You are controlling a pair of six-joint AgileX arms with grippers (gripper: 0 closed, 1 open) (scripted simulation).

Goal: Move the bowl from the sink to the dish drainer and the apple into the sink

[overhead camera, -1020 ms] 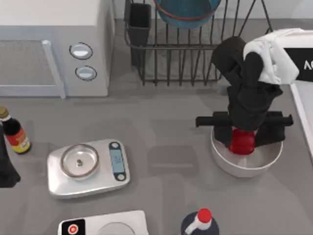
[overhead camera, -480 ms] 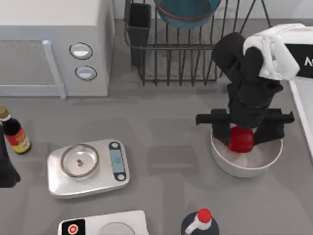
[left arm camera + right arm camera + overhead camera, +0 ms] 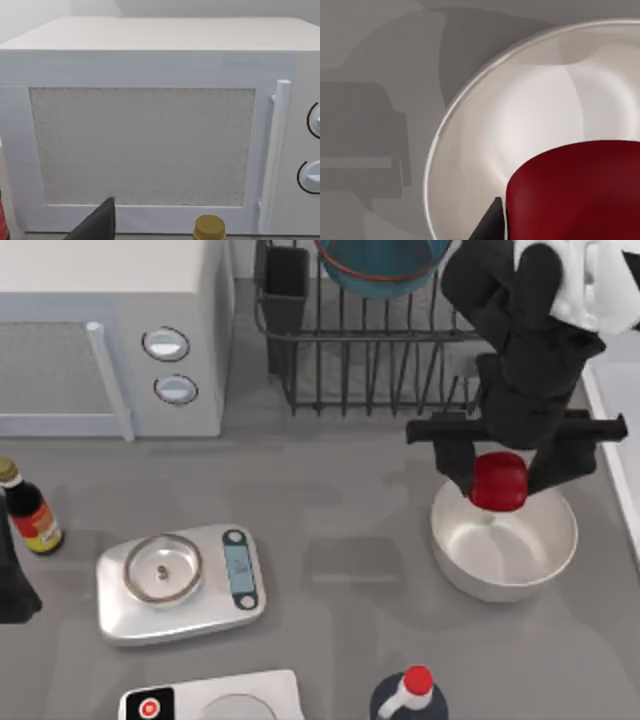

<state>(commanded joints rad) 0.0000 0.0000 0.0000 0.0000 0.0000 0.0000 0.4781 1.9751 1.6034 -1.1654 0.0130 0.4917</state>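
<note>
The glossy red apple (image 3: 498,481) hangs above the table; the teal-blue bowl (image 3: 385,262) sits in the dish drainer (image 3: 370,360).

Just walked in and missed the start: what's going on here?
The right gripper holds the small glossy red apple between its fingers, above the far edge of the plain white bowl. The round teal-blue bowl already sits in the dark wire dish drainer. The left arm is parked at the table's left, facing the white microwave.

Apple (image 3: 498,482) lifted — clear of white bowl (image 3: 505,550)
</note>
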